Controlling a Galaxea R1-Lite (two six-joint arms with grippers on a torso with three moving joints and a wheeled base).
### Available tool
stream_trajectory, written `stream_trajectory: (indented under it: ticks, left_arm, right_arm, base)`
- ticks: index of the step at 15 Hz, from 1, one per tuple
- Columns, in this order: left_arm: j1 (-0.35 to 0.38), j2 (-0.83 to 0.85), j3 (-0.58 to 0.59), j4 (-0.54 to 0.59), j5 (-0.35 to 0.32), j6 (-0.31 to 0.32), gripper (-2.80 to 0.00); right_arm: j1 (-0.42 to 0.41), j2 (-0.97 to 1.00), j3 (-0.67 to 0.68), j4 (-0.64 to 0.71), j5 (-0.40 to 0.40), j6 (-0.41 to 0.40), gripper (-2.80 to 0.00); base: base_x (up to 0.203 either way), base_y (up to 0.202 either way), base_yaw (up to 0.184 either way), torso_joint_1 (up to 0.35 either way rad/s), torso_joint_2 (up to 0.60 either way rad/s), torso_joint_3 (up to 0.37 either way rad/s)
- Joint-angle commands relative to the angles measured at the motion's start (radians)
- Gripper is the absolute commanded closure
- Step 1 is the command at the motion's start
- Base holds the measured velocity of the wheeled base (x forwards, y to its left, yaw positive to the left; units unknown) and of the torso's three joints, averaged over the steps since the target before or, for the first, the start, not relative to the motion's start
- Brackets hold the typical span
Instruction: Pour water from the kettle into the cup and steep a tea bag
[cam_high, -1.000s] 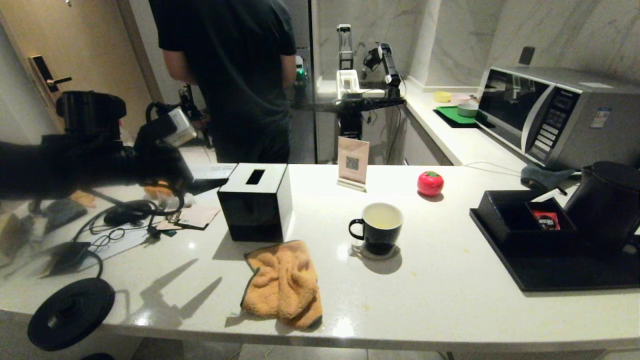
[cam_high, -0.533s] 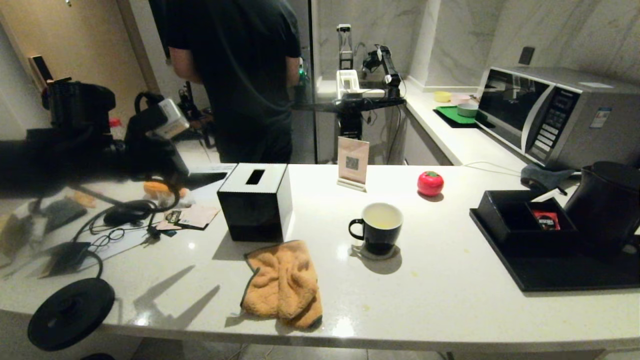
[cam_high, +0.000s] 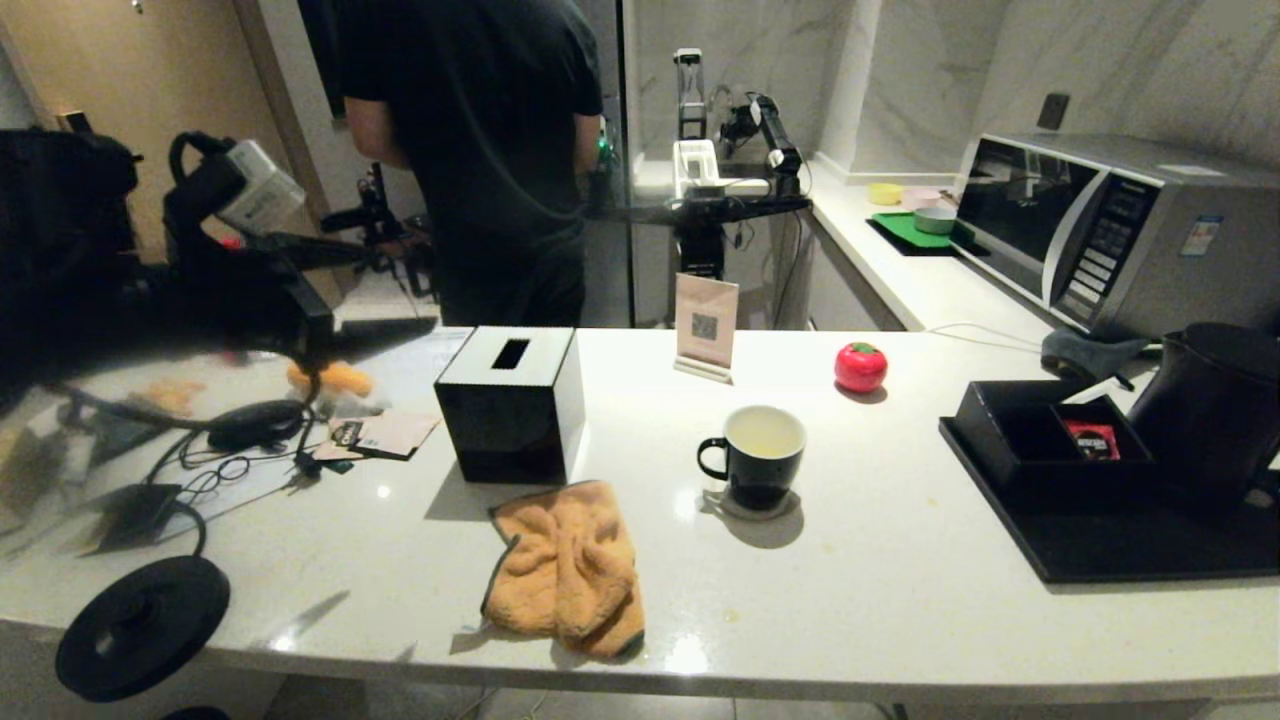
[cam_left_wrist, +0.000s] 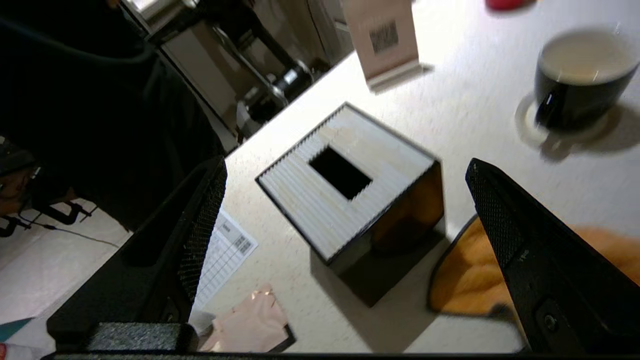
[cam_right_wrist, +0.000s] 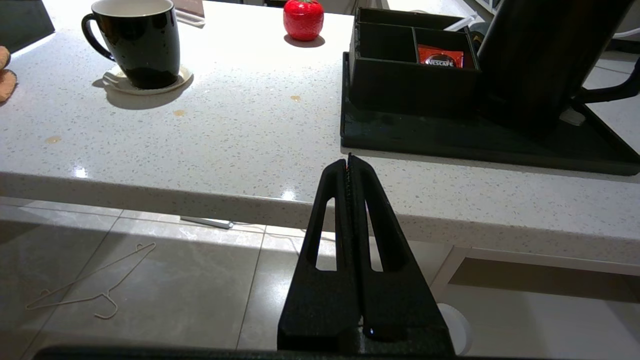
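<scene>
The black cup (cam_high: 752, 455) with a white inside stands on a small coaster mid-counter, holding pale yellowish water (cam_high: 765, 432). It also shows in the wrist views as the cup (cam_left_wrist: 580, 80) and the cup (cam_right_wrist: 140, 45). At the far right the matte black kettle (cam_high: 1210, 410) stands on a black tray (cam_high: 1100, 545), and the kettle (cam_right_wrist: 535, 60) shows there again. My left arm (cam_high: 200, 290) hangs high at the far left. The left gripper (cam_left_wrist: 345, 167) is open and empty high to the left of the tissue box. Just in front of the counter's front edge, my right gripper (cam_right_wrist: 348, 159) is shut and empty. No tea bag shows.
A black tissue box (cam_high: 510, 405) and an orange cloth (cam_high: 565, 565) lie left of the cup. A red sachet (cam_high: 1090, 440) sits in a compartment box on the tray. Also here: a red tomato-shaped object (cam_high: 860, 366), a sign card (cam_high: 706, 325), a corded black disc (cam_high: 140, 625), a microwave (cam_high: 1110, 225), a person (cam_high: 480, 150).
My left arm has risen and drawn back to the left, away from the tissue box. The person behind the counter shifted slightly. Cup, kettle and right gripper have not moved.
</scene>
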Motion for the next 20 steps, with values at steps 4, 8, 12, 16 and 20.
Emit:
stream_trajectory:
  ticks: [4, 8, 12, 16, 20]
  left_arm:
    - [-0.021, -0.122, 0.161, -0.219, 0.002, -0.188, -2.8]
    - [-0.028, -0.208, 0.243, -0.228, 0.006, -0.227, 0.0]
    - [-0.041, -0.286, 0.316, -0.223, 0.03, -0.279, 0.0]
    - [-0.041, -0.316, 0.336, -0.232, 0.063, -0.314, 0.0]
    - [-0.03, -0.379, 0.417, -0.234, 0.115, -0.383, 0.0]
  right_arm:
    - [0.001, 0.001, -0.001, 0.0, 0.0, -0.001, 0.0]
    - [0.001, 0.001, 0.0, 0.0, 0.0, 0.0, 0.0]
    - [0.001, 0.001, 0.0, -0.001, 0.0, -0.001, 0.0]
    - [0.001, 0.001, 0.0, -0.001, 0.0, -0.001, 0.0]
    - [0.001, 0.001, 0.0, 0.0, 0.0, -0.001, 0.0]
  base:
    - [0.0, 0.0, 0.0, 0.0, 0.0, 0.0]
    - [0.0, 0.0, 0.0, 0.0, 0.0, 0.0]
    - [0.0, 0.0, 0.0, 0.0, 0.0, 0.0]
    - [0.0, 0.0, 0.0, 0.0, 0.0, 0.0]
    - [0.0, 0.0, 0.0, 0.0, 0.0, 0.0]
